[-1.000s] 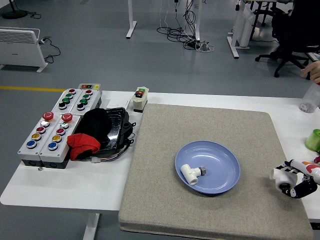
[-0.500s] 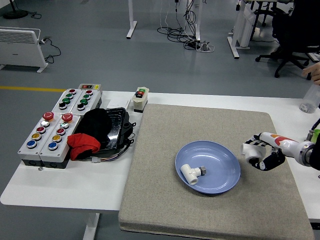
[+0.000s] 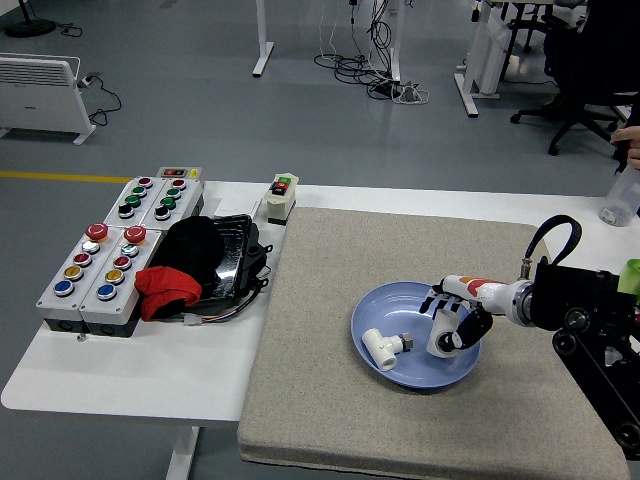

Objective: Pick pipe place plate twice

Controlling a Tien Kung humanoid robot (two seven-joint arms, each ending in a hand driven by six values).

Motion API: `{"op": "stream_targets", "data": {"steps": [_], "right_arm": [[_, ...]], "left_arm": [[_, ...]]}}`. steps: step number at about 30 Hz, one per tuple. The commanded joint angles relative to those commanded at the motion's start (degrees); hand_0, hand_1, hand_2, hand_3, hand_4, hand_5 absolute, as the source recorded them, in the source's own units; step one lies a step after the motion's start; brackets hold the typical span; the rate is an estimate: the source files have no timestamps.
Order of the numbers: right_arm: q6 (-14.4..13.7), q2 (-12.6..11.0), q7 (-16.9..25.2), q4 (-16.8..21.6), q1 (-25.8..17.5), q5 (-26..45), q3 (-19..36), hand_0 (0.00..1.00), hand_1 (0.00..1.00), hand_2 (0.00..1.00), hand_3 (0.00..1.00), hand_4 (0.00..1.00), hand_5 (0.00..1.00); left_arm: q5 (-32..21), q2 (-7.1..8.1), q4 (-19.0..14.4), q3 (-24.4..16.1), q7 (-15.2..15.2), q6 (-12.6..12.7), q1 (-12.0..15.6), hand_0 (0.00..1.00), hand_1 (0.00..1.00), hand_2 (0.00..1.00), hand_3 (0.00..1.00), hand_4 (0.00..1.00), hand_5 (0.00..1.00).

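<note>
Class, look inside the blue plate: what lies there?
In the plate lies one white pipe fitting. The right hand holds a second pipe over it, covering the plate beneath.

Four grey button boxes [image 3: 105, 255] sat at the table's left, a black tray [image 3: 225, 262] with a red cloth [image 3: 166, 289] beside them. A small switch box [image 3: 280, 197] stood at the far edge of the grey mat [image 3: 330, 410]. A clear bottle [image 3: 622, 200] stood far right.

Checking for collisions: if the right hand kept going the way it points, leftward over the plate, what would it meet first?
Probably the white pipe fitting already lying in the blue plate. The right hand, shut on a second white pipe piece, sits just right of it; its height above the plate is unclear.
</note>
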Motion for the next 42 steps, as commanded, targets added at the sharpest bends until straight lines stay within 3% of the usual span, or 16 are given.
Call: {"op": "stream_targets", "data": {"steps": [5, 6, 11, 12, 17, 18, 30, 36, 41, 42], "right_arm": [[0.0, 0.17, 0.83, -0.37, 0.21, -0.93, -0.3, 0.3, 0.41, 0.493, 0.739, 0.585, 0.181], [0.0, 0.17, 1.22, -0.34, 0.13, -1.1, -0.32, 0.605, 0.647, 0.701, 0.803, 0.596, 0.186], [0.0, 0.17, 2.1, -0.21, 0.01, -1.31, -0.04, 0.605, 0.647, 0.701, 0.803, 0.596, 0.186], [0.0, 0.14, 2.1, -0.14, 0.02, -0.84, 0.12, 0.912, 0.883, 0.983, 0.911, 0.616, 0.194], [0.0, 0.05, 2.56, 0.11, -0.04, -0.71, 0.55, 0.912, 0.883, 0.983, 0.911, 0.616, 0.194], [0.0, 0.02, 2.63, 0.16, -0.08, -0.81, 0.72, 0.984, 0.935, 0.998, 0.991, 0.651, 0.19], [0.0, -0.47, 2.46, 1.39, -0.28, -1.43, 3.24, 0.998, 0.945, 0.998, 0.998, 0.652, 0.183], [-0.77, -1.08, 2.78, 3.98, -1.0, -1.32, 6.9, 0.998, 0.945, 0.998, 0.998, 0.652, 0.183], [-9.07, -1.24, 7.92, 5.99, -2.17, 3.43, 13.97, 0.998, 0.944, 0.998, 0.998, 0.666, 0.204], [-12.05, -1.31, 10.63, 6.07, -2.53, 6.16, 16.15, 0.926, 0.891, 0.998, 0.934, 0.631, 0.214]], "left_arm": [[0.14, 0.06, -0.02, -0.05, 0.03, -0.02, 0.02, 0.626, 0.587, 0.518, 0.576, 0.201, 0.998], [0.23, 0.08, -0.02, -0.06, 0.06, -0.04, 0.02, 0.625, 0.587, 0.517, 0.576, 0.202, 0.998], [0.25, 0.09, -0.02, -0.09, 0.07, -0.02, 0.01, 0.625, 0.587, 0.517, 0.576, 0.202, 0.998], [0.13, 0.11, -0.03, 0.02, 0.01, -0.02, 0.0, 0.625, 0.587, 0.517, 0.576, 0.202, 0.998], [0.2, 0.12, -0.02, 0.0, 0.02, -0.01, 0.0, 0.625, 0.587, 0.517, 0.576, 0.202, 0.998], [0.24, 0.13, -0.02, 0.01, 0.02, -0.01, 0.0, 0.625, 0.587, 0.516, 0.576, 0.201, 0.998], [0.59, 0.07, 0.0, -0.22, 0.14, -0.01, 0.05, 0.625, 0.587, 0.516, 0.575, 0.203, 0.998], [0.71, 0.01, 0.01, -0.34, 0.22, -0.01, 0.22, 0.625, 0.587, 0.516, 0.575, 0.203, 0.998], [0.62, -0.08, 0.01, -0.36, 0.21, 0.01, 0.33, 0.625, 0.587, 0.517, 0.575, 0.203, 0.998], [0.76, -0.1, 0.01, -0.44, 0.26, -0.03, 0.38, 0.625, 0.587, 0.522, 0.576, 0.201, 0.998]]}}
